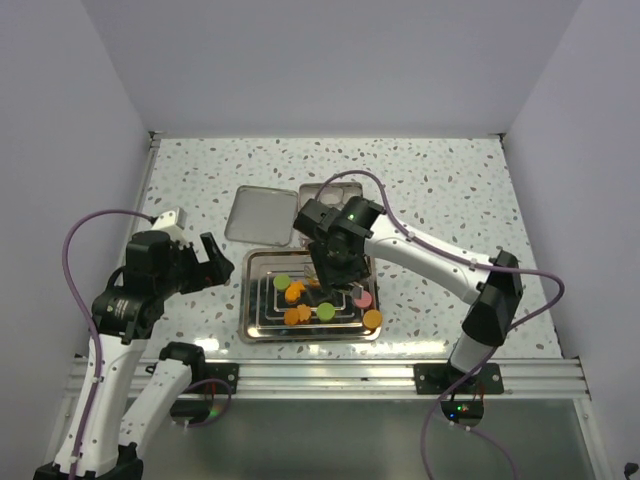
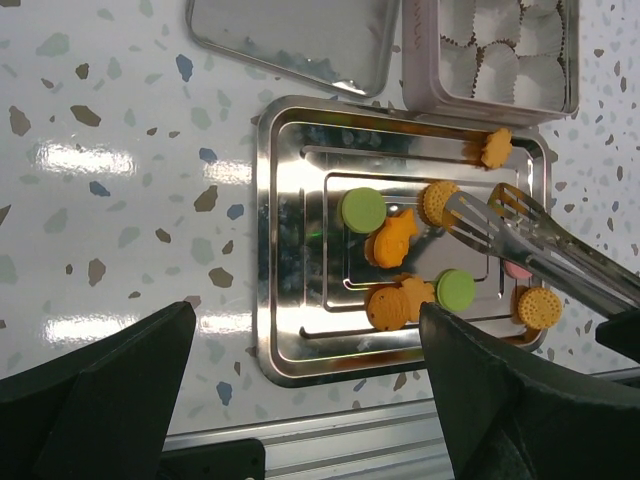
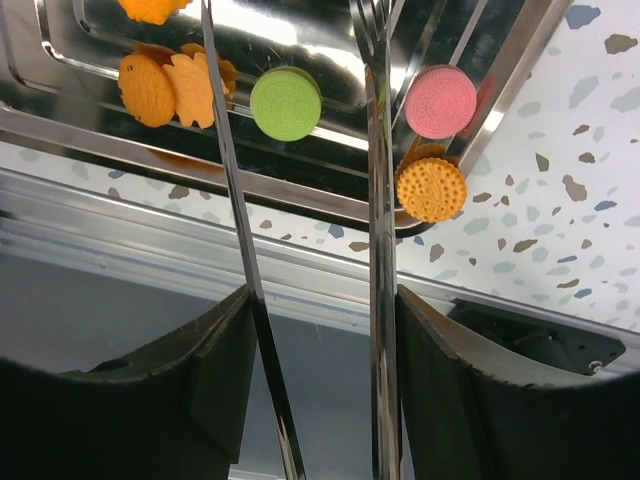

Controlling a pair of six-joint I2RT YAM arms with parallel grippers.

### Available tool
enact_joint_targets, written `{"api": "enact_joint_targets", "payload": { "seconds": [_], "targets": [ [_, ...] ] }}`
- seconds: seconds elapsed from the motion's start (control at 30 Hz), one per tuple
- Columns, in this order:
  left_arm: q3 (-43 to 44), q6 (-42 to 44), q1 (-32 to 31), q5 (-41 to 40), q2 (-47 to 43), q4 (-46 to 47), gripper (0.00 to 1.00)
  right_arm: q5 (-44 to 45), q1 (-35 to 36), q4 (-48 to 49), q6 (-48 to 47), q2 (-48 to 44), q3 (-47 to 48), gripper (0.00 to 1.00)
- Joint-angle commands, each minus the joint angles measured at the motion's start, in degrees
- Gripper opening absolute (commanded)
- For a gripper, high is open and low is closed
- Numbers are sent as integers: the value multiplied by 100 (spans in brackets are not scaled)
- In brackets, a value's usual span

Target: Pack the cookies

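Steel tray (image 2: 300, 200) on speckled table (image 2: 100, 200); flat lid (image 2: 290, 30) beside tin (image 2: 418, 60) of white paper cups (image 2: 500, 65); metal tongs (image 2: 545, 250) above tray.

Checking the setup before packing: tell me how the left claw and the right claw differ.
The left claw is wide open and empty; the right claw grips metal tongs. The left claw hangs beside the tray; the right claw is over it, tongs pointing at the cookies. Both are dark two-finger claws.
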Motion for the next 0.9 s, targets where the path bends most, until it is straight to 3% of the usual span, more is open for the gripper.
{"api": "enact_joint_targets", "payload": {
  "seconds": [0.0, 0.7, 0.87],
  "targets": [
    [130, 129, -48, 35, -26, 134, 100, 235, 73, -301, 62, 156, 357, 58],
    [42, 147, -74, -97, -122, 107, 100, 578, 135, -846, -290, 974, 832, 58],
    [33, 147, -74, -124, -122, 116, 100, 420, 144, -749, -307, 956, 648, 54]
  ]
}}
